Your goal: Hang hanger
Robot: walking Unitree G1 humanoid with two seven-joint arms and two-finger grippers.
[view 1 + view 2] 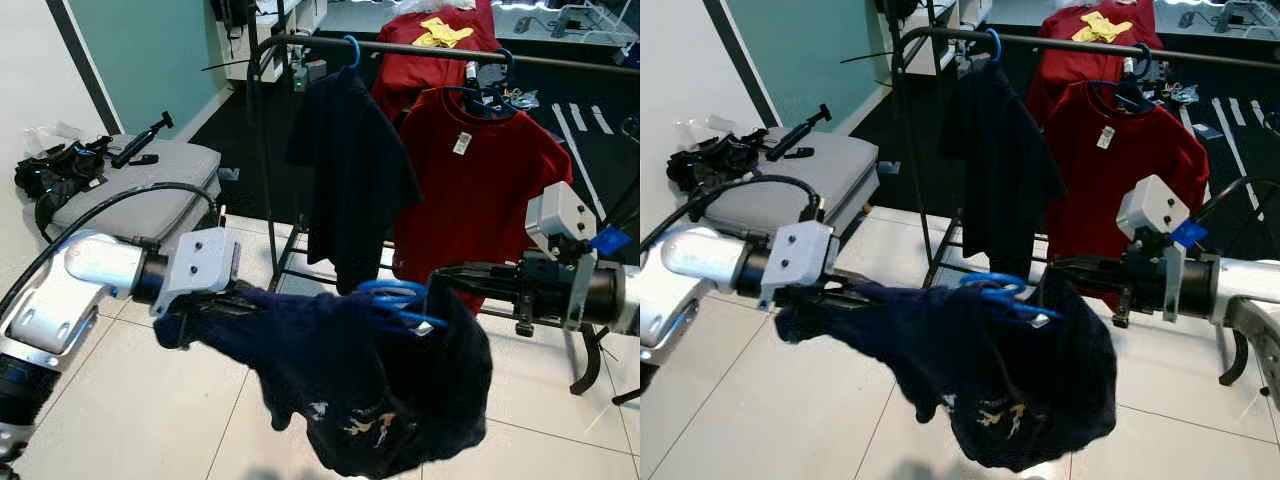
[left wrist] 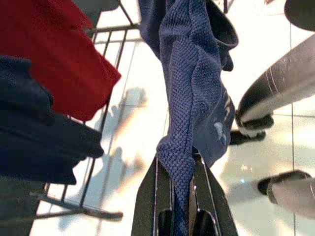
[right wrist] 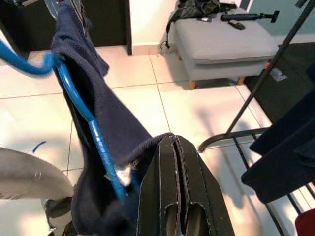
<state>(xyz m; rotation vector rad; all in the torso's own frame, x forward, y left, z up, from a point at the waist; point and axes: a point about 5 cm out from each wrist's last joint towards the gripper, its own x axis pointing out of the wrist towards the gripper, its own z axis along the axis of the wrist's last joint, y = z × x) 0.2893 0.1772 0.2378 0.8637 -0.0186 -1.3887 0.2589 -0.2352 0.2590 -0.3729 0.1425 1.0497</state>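
The clothes rack [image 1: 300, 45] stood beyond both arms, its dark top rail running from the robot's left to its right and well above the load. On that rail a black shirt [image 1: 350, 170] hung from a blue hook near the left end, and a red shirt [image 1: 480, 180] hung just beside it to the right; a second red shirt [image 1: 435, 40] showed behind them. The free part of the rail seemed to lie between these two hooks or further to the right.

The dark blue garment [image 1: 370, 390] sagged between the two arms, over the white tiled floor [image 1: 130, 420], with the blue hanger [image 1: 400, 298] caught in its top, close to the right arm. The long axis of the hanger lay about level, nearly parallel to the rail, so I judge that the coming move needs a lift upward and forward, led by the right arm.

The left pincer [image 2: 181, 196] was narrow and held a twisted fold of the garment between its fingers. The right pincer [image 3: 174, 196] was pressed almost together on the cloth just beside the hanger's blue arm.

To the robot's left a grey ottoman [image 1: 150, 190] stood by the wall and carried a black bag [image 1: 55, 170].
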